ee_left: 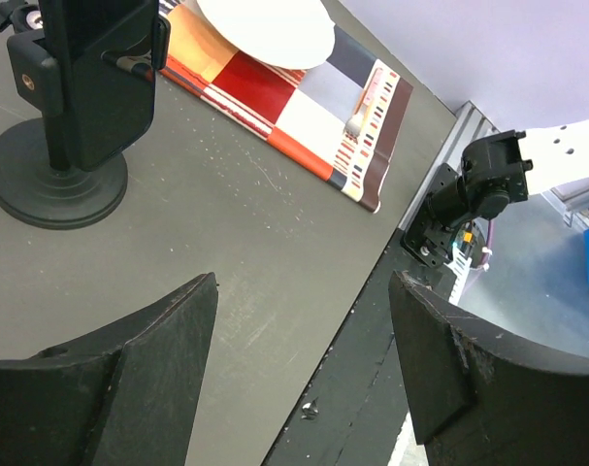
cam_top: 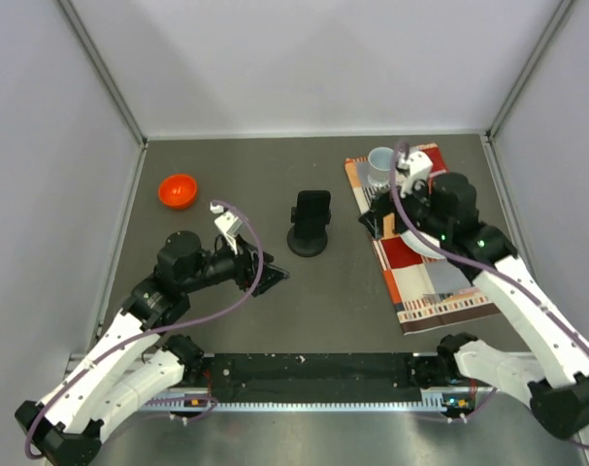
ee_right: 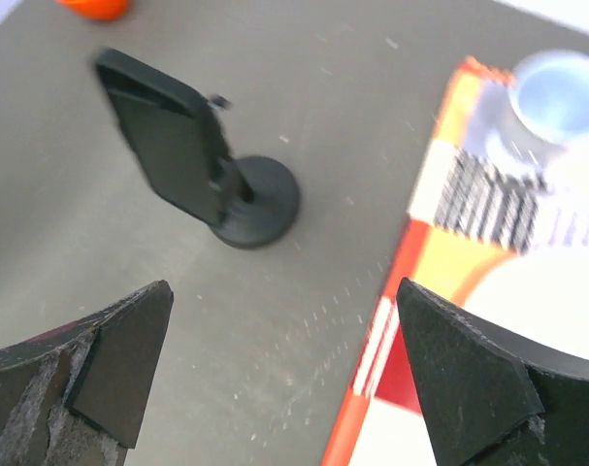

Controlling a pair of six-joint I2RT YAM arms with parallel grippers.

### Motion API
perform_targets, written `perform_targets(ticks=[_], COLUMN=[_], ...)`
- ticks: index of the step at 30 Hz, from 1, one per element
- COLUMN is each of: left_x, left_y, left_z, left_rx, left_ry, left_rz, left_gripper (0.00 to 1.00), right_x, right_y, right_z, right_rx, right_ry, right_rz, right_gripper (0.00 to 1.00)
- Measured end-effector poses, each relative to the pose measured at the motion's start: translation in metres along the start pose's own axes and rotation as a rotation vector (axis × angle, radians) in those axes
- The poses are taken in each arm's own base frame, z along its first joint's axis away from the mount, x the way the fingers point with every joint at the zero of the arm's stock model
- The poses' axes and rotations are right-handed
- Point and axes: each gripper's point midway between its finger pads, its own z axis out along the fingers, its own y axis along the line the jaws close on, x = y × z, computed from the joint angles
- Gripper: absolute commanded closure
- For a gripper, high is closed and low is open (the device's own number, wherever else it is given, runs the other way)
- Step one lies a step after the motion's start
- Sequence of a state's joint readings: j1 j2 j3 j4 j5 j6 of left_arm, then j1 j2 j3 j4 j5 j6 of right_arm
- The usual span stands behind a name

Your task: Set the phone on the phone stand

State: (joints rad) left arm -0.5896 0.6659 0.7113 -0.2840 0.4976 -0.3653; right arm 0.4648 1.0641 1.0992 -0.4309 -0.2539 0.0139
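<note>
While phone (cam_top: pixel 312 207) sits on phone stand (cam_top: pixel 308 244), left fingers (ee_left: pixel 129 388), right fingers (ee_right: pixel 469 379) apart (both clear)

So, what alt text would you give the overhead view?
A black phone sits on its stand mid-table; the left tool and right tool flank it, open and empty. An orange bowl lies left, a striped mat right.

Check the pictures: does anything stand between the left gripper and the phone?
Nothing visible does. Only bare table lies between the open left gripper and the phone, which already sits in the phone stand.
</note>
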Motion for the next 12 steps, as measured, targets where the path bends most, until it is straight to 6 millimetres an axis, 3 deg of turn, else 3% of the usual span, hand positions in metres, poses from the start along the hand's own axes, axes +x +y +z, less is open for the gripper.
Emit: perform_targets(ticks=[4,8,12], left_x=[-0.003,-0.006,-0.01], left_y=[0.001,0.002,0.002], left_z=[0.003,0.009,0.012], left_rx=[0.006,0.009,0.015], left_ry=[-0.016,-0.026,-0.043], left_rz=[0.009,-0.004,-0.017], left_gripper=[0.24,0.24,0.24], right_x=[0.041,0.076,0.08], right_y=[-0.023,-0.031,-0.028], right_z=[-0.032,-0.056,-0.087], right_rx=[0.209,0.304,0.329], right_ry=[0.004,-0.001,-0.118], right_rz=[0.134,0.208,0.248], right_gripper=[0.01,0.01,0.01])
